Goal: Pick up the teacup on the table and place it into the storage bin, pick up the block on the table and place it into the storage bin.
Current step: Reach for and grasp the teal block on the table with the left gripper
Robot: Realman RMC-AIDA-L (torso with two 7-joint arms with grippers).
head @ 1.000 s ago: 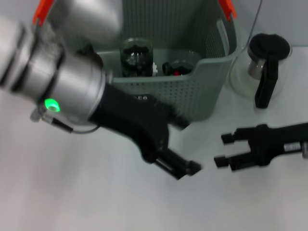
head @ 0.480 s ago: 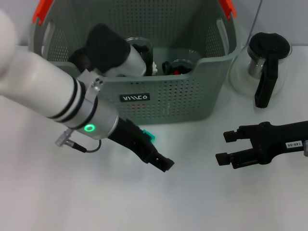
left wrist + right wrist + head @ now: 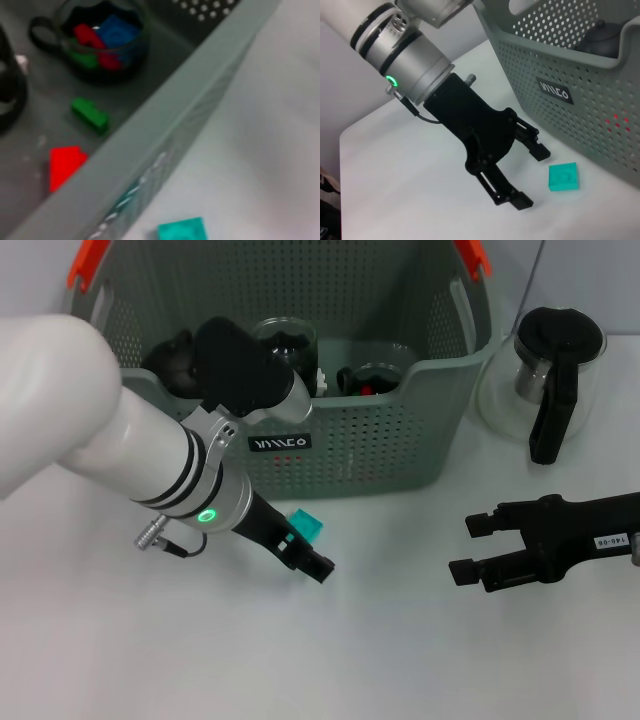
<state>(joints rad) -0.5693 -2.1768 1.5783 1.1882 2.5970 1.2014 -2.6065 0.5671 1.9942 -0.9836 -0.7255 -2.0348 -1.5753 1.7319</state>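
Block step underway, I reckon. Teal block (image 3: pixel 306 525) on worktop (image 3: pixel 400 660), at storage bin's (image 3: pixel 400 440) 6 o'clock. Left end effector (image 3: pixel 532 175) spread wide beside it, needs centring before closing. Right end effector (image 3: pixel 470 547) open, idle.

3 cams: head high, 2 wrist-mounted, closer in.
Head looks fwd/down over bench (image 3: pixel 120 660); L wrist close over storage bin (image 3: pixel 165 125) rim, R wrist low, facing L arm; all share teal block (image 3: pixel 306 527) beside bin.
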